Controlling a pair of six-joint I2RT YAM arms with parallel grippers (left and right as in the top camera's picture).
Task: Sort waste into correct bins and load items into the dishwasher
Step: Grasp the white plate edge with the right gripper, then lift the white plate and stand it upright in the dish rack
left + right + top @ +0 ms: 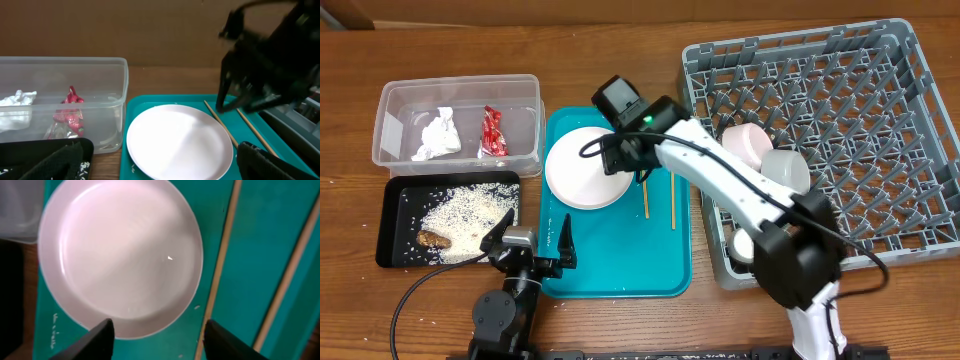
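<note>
Right fingers (97, 340) apart over the smooth round white plate (120, 255) (glossy, on teal tray (260, 230)), left fingers (566, 240) likewise apart

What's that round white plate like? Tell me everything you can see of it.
The white plate is round, smooth and glossy, perhaps ceramic or hard plastic, with a shallow raised rim. It looks empty and clean. It lies flat, right side up, on the left part of the teal tray. The right hand hangs open over its edge; contact can't be judged. The nearest chopstick lies just beside it, apparently not touching.
</note>
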